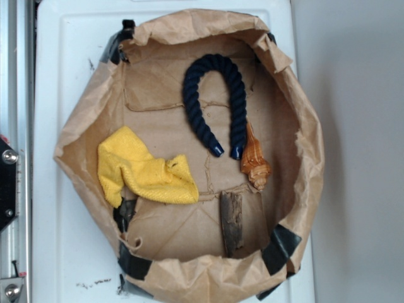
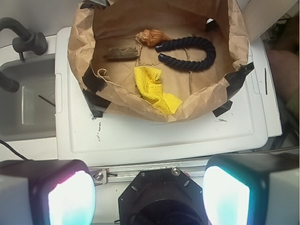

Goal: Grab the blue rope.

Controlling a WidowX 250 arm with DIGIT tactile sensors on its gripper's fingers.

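The blue rope (image 1: 214, 101) lies bent in a horseshoe inside the brown paper tray (image 1: 297, 120), its capped ends just beside the orange shell (image 1: 254, 161). The yellow cloth (image 1: 142, 170) lies apart from it. The gripper (image 2: 149, 197) hangs open, well away from the tray.

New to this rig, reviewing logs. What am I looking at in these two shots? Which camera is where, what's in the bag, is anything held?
One view looks straight down on a paper bag with rolled-down walls, sitting on a white board. The other camera rides on the robot arm's wrist: the two glowing blocks at the bottom are the fingers of its gripper, spread apart and holding nothing. Inside the bag lie the blue rope, bent into a U, a yellow cloth, a seashell and a piece of wood.
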